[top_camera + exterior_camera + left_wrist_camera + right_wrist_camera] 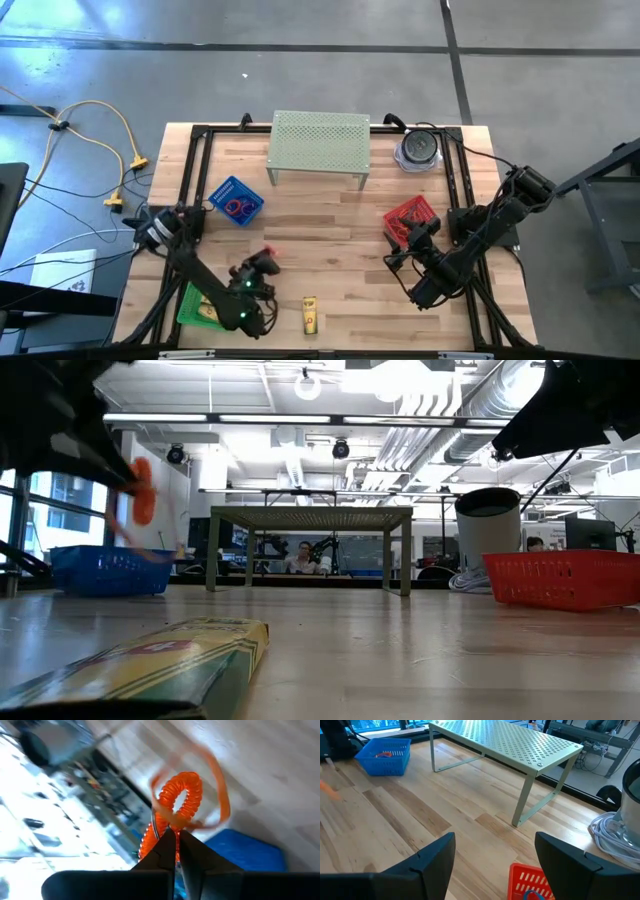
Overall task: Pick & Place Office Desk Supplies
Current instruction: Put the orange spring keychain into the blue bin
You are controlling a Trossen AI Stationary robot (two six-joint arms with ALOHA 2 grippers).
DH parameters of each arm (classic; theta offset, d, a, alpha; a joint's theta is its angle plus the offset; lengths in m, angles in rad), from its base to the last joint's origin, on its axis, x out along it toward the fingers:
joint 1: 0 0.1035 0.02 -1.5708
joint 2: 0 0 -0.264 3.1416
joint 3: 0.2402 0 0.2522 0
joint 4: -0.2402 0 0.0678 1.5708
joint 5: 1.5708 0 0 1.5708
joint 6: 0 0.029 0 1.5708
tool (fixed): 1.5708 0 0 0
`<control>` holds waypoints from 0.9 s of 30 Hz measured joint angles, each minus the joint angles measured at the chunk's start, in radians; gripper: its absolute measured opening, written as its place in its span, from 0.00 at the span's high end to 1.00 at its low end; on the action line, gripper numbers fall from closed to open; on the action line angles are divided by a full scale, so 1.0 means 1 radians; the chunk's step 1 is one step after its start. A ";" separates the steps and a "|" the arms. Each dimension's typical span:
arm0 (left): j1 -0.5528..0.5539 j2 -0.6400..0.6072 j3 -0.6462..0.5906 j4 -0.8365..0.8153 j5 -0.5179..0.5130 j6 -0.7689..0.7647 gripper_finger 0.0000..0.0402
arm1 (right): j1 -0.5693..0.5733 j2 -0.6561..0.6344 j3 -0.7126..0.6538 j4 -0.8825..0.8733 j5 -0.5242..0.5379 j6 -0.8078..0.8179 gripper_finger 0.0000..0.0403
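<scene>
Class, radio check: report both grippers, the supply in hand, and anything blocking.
Left gripper shut on orange coiled loop, lifted off table. Right gripper open, empty, over red basket. Blue basket ahead, path unobstructed.

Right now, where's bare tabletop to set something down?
Widest free patch: centre wood between the blue basket, the red basket and the green perforated stand. Also bare: the front strip between the crayon box and the right gripper. Crowded: front left, where the left gripper holds an orange coil near the green basket.
</scene>
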 joint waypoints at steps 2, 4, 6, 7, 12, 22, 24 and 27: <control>-0.010 0.000 0.001 0.000 -0.050 0.036 0.99 | 0.000 0.000 0.000 0.002 -0.001 0.000 0.35; -0.023 0.000 0.001 0.002 -0.114 0.118 0.99 | 0.000 0.000 0.000 0.003 -0.002 0.000 0.35; -0.032 0.000 0.001 0.003 -0.177 0.224 0.99 | 0.000 0.000 0.000 0.003 -0.002 0.000 0.35; -0.037 0.000 0.001 0.003 -0.214 0.267 0.99 | 0.000 0.000 0.000 0.004 -0.002 0.000 0.35; -0.040 0.000 0.001 0.012 -0.375 0.340 0.99 | 0.000 0.000 0.000 0.007 -0.002 0.000 0.35; -0.039 -0.005 0.000 0.005 -0.446 0.215 0.99 | 0.000 0.000 0.000 0.010 -0.006 -0.001 0.35; -0.039 -0.022 0.000 -0.002 -0.491 0.078 0.99 | 0.000 0.000 0.000 0.010 -0.006 -0.001 0.35; -0.038 -0.061 0.000 -0.003 -0.522 -0.183 0.99 | 0.000 0.000 0.000 0.010 -0.006 -0.001 0.35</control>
